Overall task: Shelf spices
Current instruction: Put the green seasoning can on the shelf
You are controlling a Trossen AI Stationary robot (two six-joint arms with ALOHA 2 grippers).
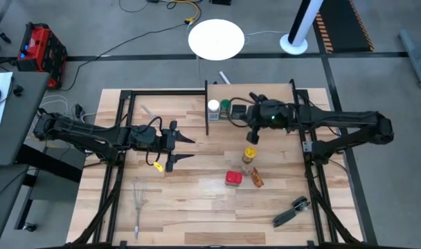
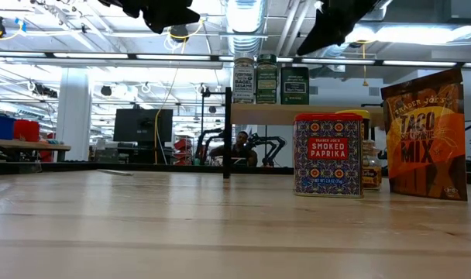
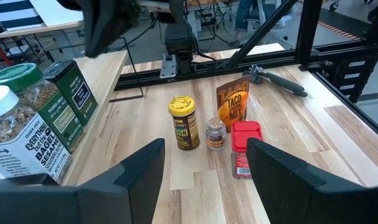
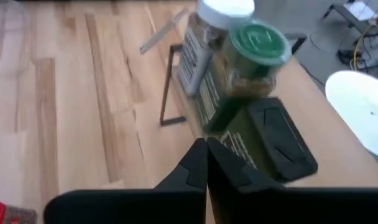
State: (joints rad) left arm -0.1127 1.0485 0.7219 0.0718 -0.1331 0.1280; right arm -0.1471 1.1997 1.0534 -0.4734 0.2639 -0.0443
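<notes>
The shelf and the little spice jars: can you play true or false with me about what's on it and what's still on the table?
1. Three spices stand on the shelf. True: the white-capped jar, the green-capped jar and the dark square tin.
2. The red paprika tin is on the shelf. False: it stands on the table.
3. The left gripper holds a jar. False: it is open and empty, away from the spices.
4. The orange taco mix packet is still on the table. True.
5. The yellow-capped jar lies on its side. False: it stands upright.
6. The right gripper is shut, near the shelf. True.
</notes>
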